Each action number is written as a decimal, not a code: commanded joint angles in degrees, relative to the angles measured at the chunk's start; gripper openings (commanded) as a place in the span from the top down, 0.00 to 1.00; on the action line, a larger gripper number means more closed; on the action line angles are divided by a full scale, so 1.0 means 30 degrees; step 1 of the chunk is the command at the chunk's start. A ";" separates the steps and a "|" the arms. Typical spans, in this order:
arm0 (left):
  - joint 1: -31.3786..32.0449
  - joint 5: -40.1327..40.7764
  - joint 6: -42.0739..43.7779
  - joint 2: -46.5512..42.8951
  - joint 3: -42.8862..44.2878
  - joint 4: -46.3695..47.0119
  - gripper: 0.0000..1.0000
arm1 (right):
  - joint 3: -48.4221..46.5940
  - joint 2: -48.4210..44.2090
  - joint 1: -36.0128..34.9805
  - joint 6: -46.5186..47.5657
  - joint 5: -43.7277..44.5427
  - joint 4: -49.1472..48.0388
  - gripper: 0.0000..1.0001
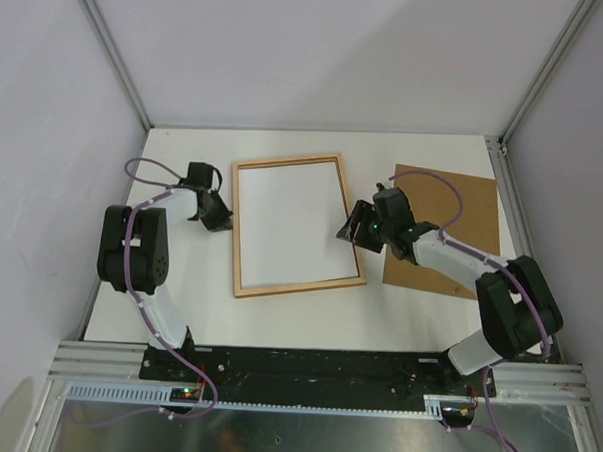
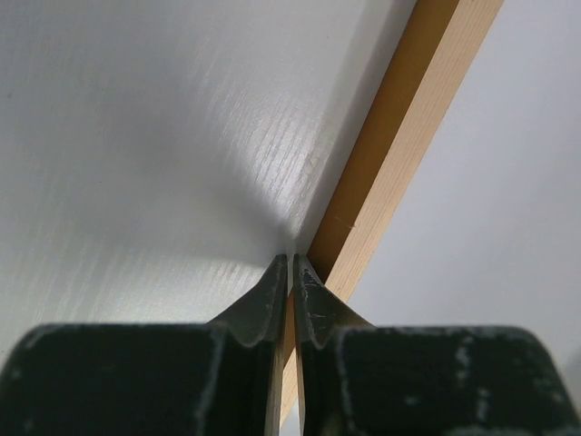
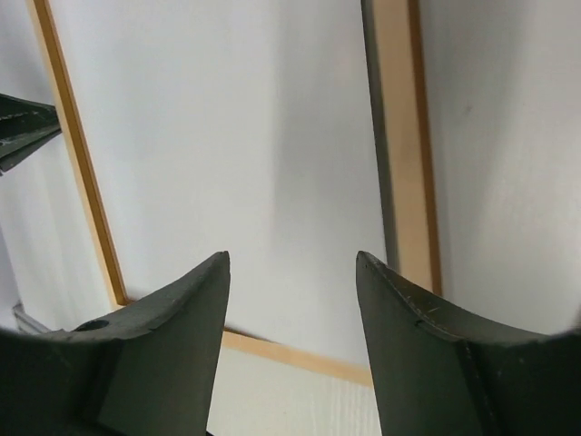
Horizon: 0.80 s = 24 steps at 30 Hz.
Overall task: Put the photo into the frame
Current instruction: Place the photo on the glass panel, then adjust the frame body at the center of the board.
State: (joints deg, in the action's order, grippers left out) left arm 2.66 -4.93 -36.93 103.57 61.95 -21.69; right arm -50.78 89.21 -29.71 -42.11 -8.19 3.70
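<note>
We see the frame (image 1: 299, 285) lying flat on the white table (image 1: 307, 321), light wood side up, between the two arms. A smooth white sheet fills its opening, a shade brighter than the table. We take it for the photo (image 1: 291, 226) lying face down, though only that plain white side shows.

The left gripper (image 1: 222, 223) sits at the frame's left rail, about halfway along it. From its wrist camera we see the two fingers closed to a thin slit, with their tips right on the edge of the rail. We cannot tell whether anything thin is caught between them.

The right gripper (image 1: 347, 231) is at the opposite side, over the frame's right rail, a little below its middle. Its fingers (image 3: 182, 309) stand wide apart with nothing between them. In its wrist view the white sheet lies beneath the gap, the right rail runs down toward the right finger, and the near rail crosses between the fingers. We cannot tell whether the tips touch the frame or hang just above it.

A brown board (image 1: 472, 223) lies flat on the table to the right of the frame, partly under the right arm and apart from the frame.
</note>
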 commanded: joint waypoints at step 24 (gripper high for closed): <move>-0.0158 -0.0194 0.0626 0.3671 0.5219 -0.0737 0.86 | -0.0240 0.2372 -0.1075 0.3203 0.0168 -0.0826 0.21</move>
State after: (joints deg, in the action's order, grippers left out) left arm 2.61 -5.06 -36.42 112.55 74.15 -23.68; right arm -50.92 95.59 -29.76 -31.83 -5.28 5.41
